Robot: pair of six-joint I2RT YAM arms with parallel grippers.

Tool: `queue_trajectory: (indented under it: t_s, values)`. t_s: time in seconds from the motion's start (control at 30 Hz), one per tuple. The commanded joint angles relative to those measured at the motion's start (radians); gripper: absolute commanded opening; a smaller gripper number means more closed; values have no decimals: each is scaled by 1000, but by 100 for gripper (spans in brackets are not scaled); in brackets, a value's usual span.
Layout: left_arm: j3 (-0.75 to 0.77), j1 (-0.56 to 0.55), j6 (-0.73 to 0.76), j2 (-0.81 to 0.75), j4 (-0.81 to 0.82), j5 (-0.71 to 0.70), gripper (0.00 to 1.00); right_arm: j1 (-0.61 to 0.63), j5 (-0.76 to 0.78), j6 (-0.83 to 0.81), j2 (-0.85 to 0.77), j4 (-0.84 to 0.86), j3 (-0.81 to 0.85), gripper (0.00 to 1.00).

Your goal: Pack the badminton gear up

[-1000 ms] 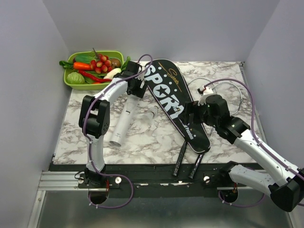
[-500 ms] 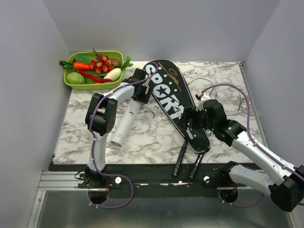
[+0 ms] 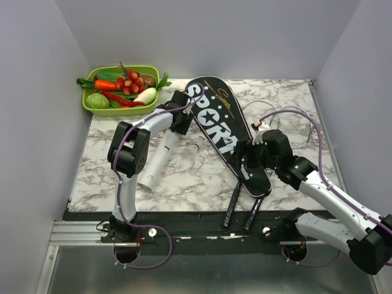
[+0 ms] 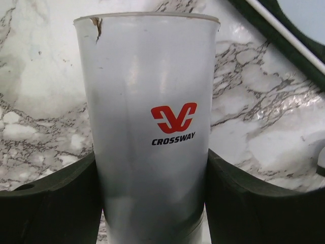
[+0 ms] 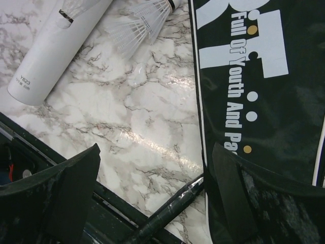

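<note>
The left pincer [image 3: 179,117] is squeezing the long white tube [image 4: 152,127] between its two fingers [image 4: 45,203]. The tube is lying on the marble table [image 3: 202,174], reaching from this pincer toward the near edge. The right pincer [image 3: 248,160] is hanging wide apart, gripping nothing. The black bag [image 5: 259,101] is lying on its right side. Two black racket handles [image 3: 233,205] are poking out near it.
</note>
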Motion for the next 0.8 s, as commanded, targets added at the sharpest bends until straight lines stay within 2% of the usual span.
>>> queue_trajectory:
  t_s: [0.0,0.1,0.3,0.5,0.77]
  values:
    - [-50,-8,64,-139,15,-52,6,5,-69,-26,-2,-30,51,100]
    - [-120,-33,93,-253,52,-67,0,5,-88,-41,-2,-64,80,100]
    - [-185,-100,101,-447,21,-95,0,3,-164,-83,-18,-152,195,98]
    - [-320,-174,44,-667,3,-84,0,4,-189,-113,-27,-270,279,95]
    - [-524,-360,-2,-903,15,14,0,5,-266,-144,-160,-360,283,95]
